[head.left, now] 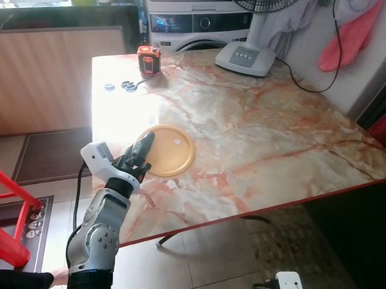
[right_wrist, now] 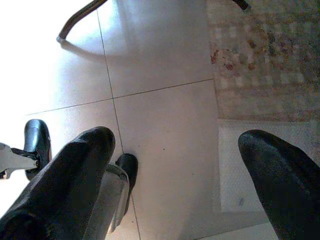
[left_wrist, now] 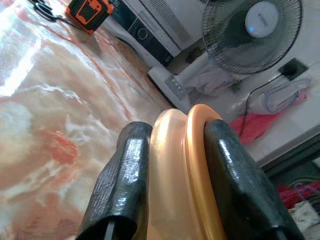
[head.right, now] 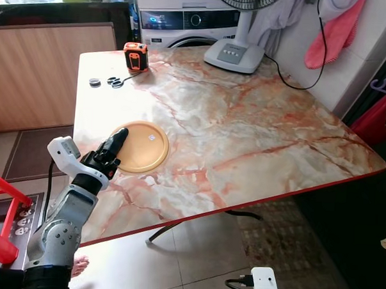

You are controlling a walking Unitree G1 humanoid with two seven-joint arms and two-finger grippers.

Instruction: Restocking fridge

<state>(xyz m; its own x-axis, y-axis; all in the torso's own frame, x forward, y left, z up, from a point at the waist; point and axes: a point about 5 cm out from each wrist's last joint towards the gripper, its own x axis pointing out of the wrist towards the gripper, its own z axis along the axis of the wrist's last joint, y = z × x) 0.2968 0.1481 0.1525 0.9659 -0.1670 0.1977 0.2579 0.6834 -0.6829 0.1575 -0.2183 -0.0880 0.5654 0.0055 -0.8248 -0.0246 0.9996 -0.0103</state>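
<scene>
While the left end effector [head.left: 143, 144] pinches the rim of the orange plate [head.left: 170, 151] held up above the table, the right end effector [right_wrist: 175, 165] hangs open.

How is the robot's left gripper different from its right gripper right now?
The left gripper is up at the table, and its fingers are shut on the rim of the yellow plate. The right gripper hangs low over the tiled floor, fingers wide apart and holding nothing. Both have two long black fingers.
</scene>
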